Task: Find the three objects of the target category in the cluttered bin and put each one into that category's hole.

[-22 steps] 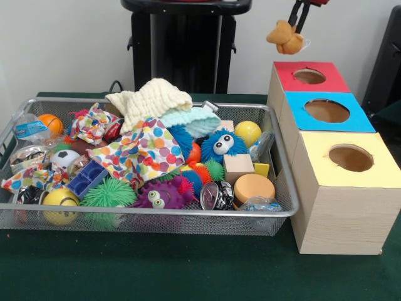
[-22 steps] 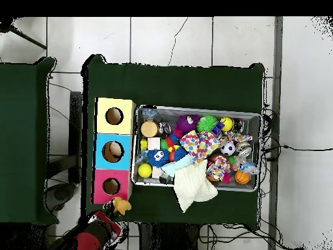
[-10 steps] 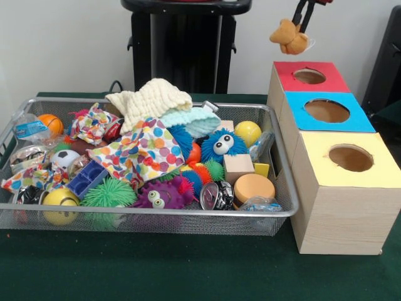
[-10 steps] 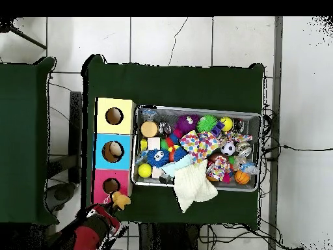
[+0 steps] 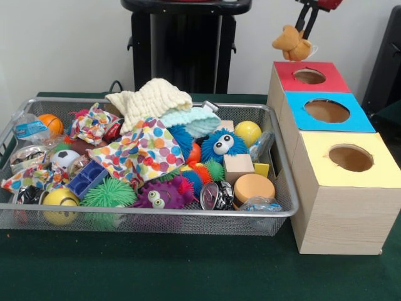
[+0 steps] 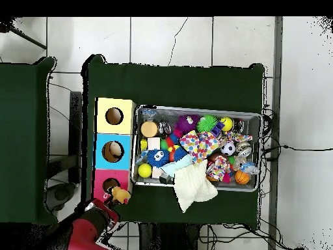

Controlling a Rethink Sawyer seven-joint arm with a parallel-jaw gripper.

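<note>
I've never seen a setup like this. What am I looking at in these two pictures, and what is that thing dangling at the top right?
Both pictures show one table at one moment. One camera looks across it; the other looks straight down.

The machine is a red and black robot arm. Its gripper is a small claw, and it is shut on a tan plush toy, which hangs in the air above the red box.

On the green table sits a wire mesh bin heaped with balls, cloths, spiky toys and blocks. Next to it stand three wooden boxes in a row, topped red, blue and yellow, each with a round hole for dropping things in.
</note>
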